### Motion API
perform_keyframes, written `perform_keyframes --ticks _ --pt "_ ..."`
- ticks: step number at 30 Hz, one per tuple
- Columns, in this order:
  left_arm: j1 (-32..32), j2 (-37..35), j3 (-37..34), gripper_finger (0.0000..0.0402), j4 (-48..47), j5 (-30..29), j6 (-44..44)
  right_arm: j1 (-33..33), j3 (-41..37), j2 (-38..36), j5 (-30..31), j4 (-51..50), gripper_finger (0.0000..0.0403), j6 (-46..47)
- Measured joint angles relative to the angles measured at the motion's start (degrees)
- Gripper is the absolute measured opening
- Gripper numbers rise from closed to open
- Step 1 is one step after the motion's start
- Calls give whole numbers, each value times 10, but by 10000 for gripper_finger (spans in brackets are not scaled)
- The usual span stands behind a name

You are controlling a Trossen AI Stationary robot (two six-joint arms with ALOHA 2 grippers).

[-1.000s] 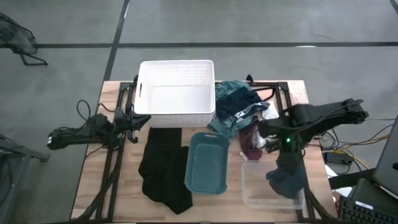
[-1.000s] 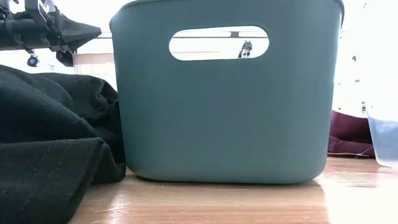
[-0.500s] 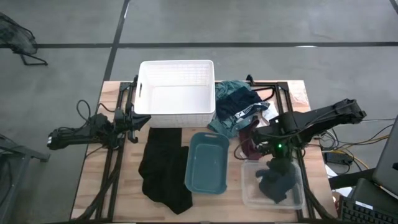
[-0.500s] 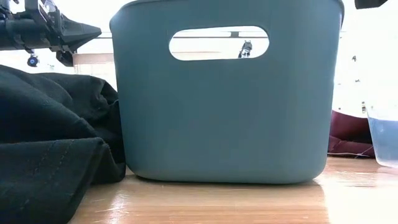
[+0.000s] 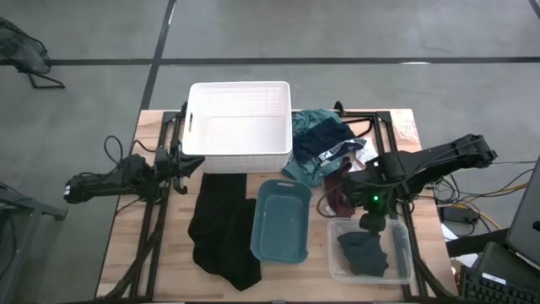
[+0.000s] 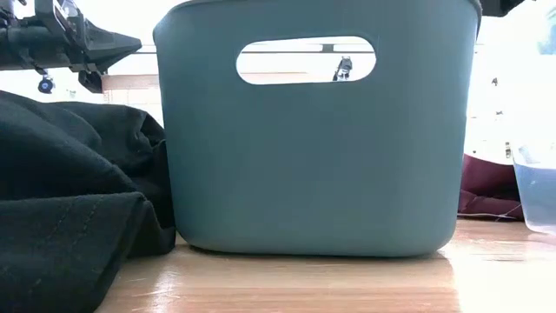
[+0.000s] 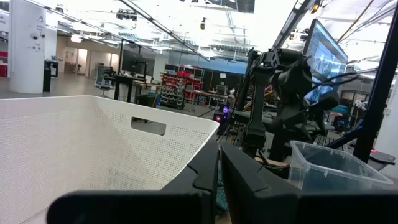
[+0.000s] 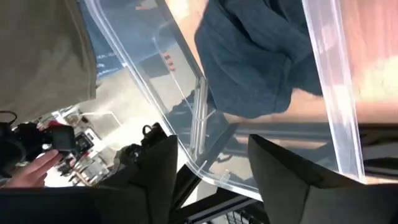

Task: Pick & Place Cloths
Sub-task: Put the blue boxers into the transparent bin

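A dark blue-grey cloth (image 5: 363,253) lies crumpled on the floor of the clear plastic bin (image 5: 403,262) at the table's near right; it also shows in the right wrist view (image 8: 255,56). My right gripper (image 5: 371,222) is open and empty above the bin's far end, its fingers (image 8: 155,174) clear of the cloth. A large black cloth (image 5: 224,228) lies spread on the table left of the teal bin (image 5: 281,221). Teal and navy cloths (image 5: 322,142) lie heaped at the far right, with a maroon cloth (image 5: 339,191) beside them. My left gripper (image 5: 181,163) is shut and waits at the table's left.
A white bin (image 5: 240,118) stands at the far middle, close in front of my left gripper (image 7: 219,171). The teal bin (image 6: 317,130) stands between the black cloth (image 6: 69,200) and the clear bin (image 6: 539,191). A black wire hanger (image 5: 363,118) lies at the far right.
My right gripper has carried the dark blue-grey cloth from the clear bin's right side toward the table's left and down over the bin. The cloth, which hung below the gripper, now lies slumped on the bin's floor, apart from the fingers.
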Motion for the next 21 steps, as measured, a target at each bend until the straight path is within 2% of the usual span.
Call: perform_keyframes --ticks 6,11,14,21 --pt "0 0 0 23 0 0 0 -1 34 0 26 -3 226 -11" --pt "0 0 0 23 0 0 0 -12 65 -1 80 -13 237 -34" --pt "0 0 0 23 0 0 0 -27 86 -1 149 -25 242 -58" --pt "0 0 0 23 0 0 0 -87 122 -1 362 -62 246 -101"
